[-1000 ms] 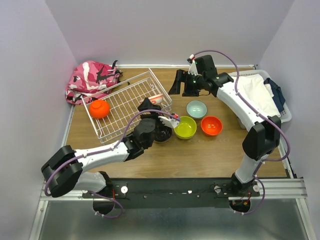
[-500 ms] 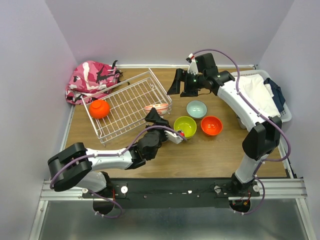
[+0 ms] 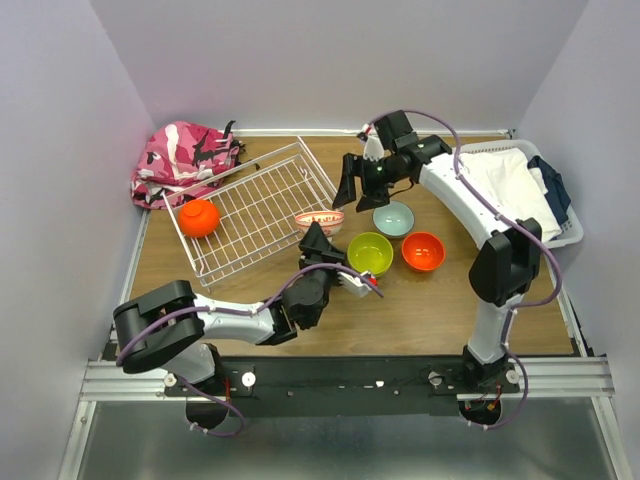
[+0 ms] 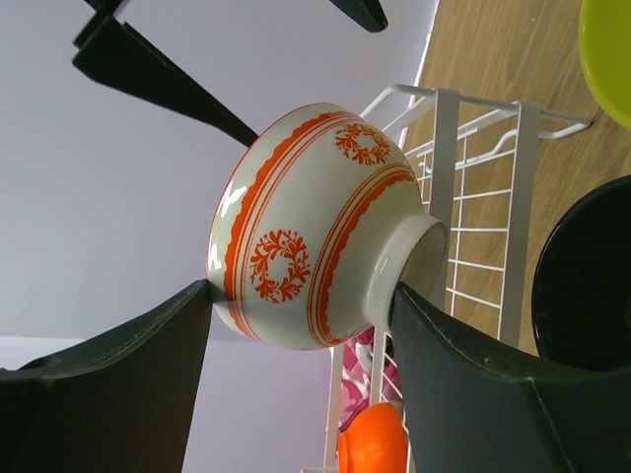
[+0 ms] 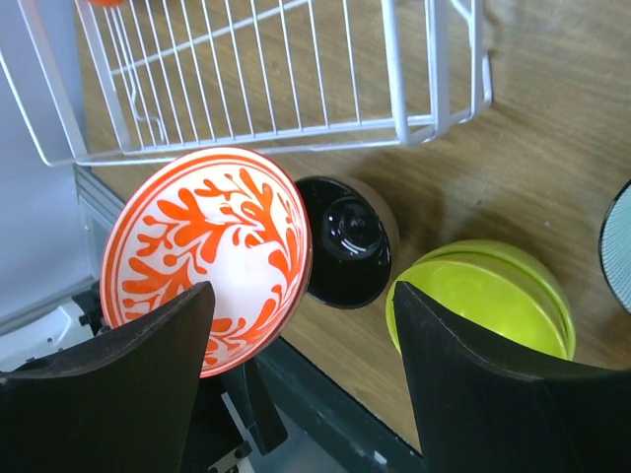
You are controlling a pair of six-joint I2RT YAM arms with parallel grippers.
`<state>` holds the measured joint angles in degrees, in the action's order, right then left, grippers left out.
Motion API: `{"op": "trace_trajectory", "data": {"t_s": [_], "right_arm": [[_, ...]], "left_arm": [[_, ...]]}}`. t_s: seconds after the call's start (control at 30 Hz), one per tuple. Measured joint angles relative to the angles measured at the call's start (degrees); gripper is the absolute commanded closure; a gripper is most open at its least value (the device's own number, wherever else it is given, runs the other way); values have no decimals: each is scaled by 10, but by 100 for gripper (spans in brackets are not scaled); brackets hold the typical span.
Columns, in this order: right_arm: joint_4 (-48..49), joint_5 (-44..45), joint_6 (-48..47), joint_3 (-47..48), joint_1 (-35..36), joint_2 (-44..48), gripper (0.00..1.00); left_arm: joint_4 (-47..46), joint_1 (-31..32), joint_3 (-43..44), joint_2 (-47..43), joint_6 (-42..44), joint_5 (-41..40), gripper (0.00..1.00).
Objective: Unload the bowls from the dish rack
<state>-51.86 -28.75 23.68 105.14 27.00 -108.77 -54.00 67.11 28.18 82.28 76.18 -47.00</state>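
My left gripper (image 3: 316, 236) is shut on the white bowl with red pattern (image 3: 319, 219), holding it just outside the near right corner of the white wire dish rack (image 3: 255, 205). In the left wrist view the bowl (image 4: 315, 232) sits between my fingers (image 4: 108, 374), gripped rim to foot. One orange bowl (image 3: 200, 217) lies in the rack. A lime-green bowl (image 3: 370, 253), a pale teal bowl (image 3: 393, 218) and an orange bowl (image 3: 423, 251) stand on the table. The black-inside bowl (image 5: 345, 241) stands beside the held bowl (image 5: 207, 256). My right gripper (image 3: 357, 182) is open and empty above them.
A pink camouflage bag (image 3: 185, 160) lies behind the rack at the far left. A white plastic basket of clothes (image 3: 515, 190) stands at the far right. The right arm reaches around behind the bowls on the table.
My left gripper has carried the patterned bowl toward the near right. My right gripper has shifted slightly nearer.
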Motion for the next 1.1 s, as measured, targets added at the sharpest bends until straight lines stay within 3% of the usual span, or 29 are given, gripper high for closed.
{"op": "trace_trajectory", "data": {"t_s": [0.3, 0.5, 0.53, 0.67, 0.77, 0.93, 1.1], "right_arm": [[-53, -2, -22, 11, 30, -30, 31], [-76, -5, -25, 31, 40, -62, 55], [-78, -8, -25, 33, 40, -67, 64], [-81, -8, -17, 36, 42, -73, 83], [-87, 1, -5, 38, 40, -78, 99], [-93, 10, 9, 44, 39, -83, 99], [-100, 15, 9, 54, 39, -83, 99]], "left_arm": [[-30, 6, 0, 20, 15, -11, 57], [-39, 10, 0, 36, 17, -16, 57], [-39, 11, 0, 39, 18, -16, 57], [-43, 17, 0, 45, 31, -19, 55], [-51, 24, 0, 46, 49, -19, 48], [-72, 29, 0, 58, 68, -24, 31], [-97, 31, 0, 68, 74, -32, 4]]}}
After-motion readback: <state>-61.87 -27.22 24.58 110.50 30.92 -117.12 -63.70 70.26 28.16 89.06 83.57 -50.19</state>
